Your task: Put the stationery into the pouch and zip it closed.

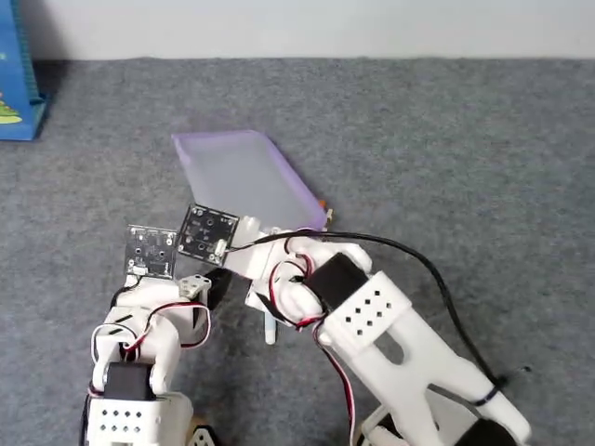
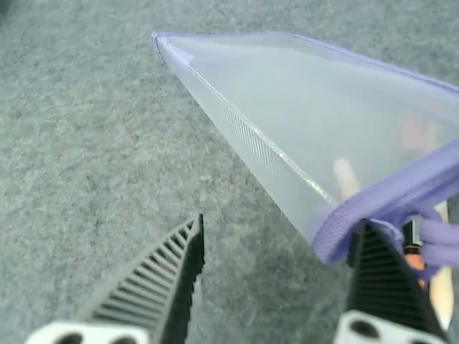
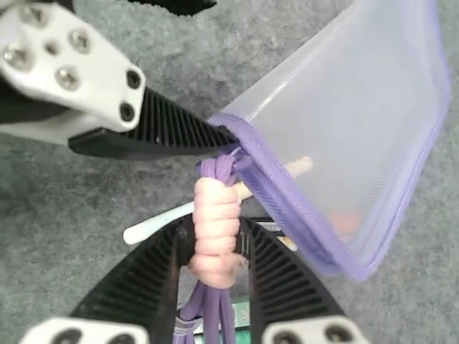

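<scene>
right gripper (image 3: pixel 214 228) pinching pink-and-purple knotted cord pull (image 3: pixel 216 204) of translucent purple-edged zip pouch (image 1: pixel 244 181) | left gripper (image 2: pixel 282 225) spread wide, one jaw at pouch corner

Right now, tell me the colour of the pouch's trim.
Purple trim on the pouch; best in the right wrist view.
</scene>
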Motion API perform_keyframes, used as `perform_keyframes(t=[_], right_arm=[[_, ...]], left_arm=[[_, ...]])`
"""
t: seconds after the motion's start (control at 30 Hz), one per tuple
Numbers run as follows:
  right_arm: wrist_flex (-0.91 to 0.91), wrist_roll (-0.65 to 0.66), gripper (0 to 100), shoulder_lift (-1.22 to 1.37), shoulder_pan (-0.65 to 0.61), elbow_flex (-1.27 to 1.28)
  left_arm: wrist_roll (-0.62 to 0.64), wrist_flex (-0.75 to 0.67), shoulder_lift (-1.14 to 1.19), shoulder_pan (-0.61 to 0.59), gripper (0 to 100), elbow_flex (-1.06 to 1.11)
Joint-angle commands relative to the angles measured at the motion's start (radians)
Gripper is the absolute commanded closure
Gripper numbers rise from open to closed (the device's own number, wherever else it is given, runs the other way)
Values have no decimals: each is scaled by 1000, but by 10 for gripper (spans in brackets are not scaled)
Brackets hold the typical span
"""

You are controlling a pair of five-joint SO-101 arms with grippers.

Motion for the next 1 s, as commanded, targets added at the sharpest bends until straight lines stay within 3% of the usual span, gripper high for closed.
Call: perform_keyframes(t=[0.0,0.3,0.6,0.97], right_arm=[[16,-2,989,-84,-12,-2],[27,-2,989,-165,-10,34],[28,2,989,-171,-2,46],[25,51,989,-196,226,40]], left_arm=[[9,-29,-11,3,688,-12],[9,-25,-11,-5,704,-8],[3,-57,-11,-5,957,-18],[8,-28,-11,-95,988,-61]])
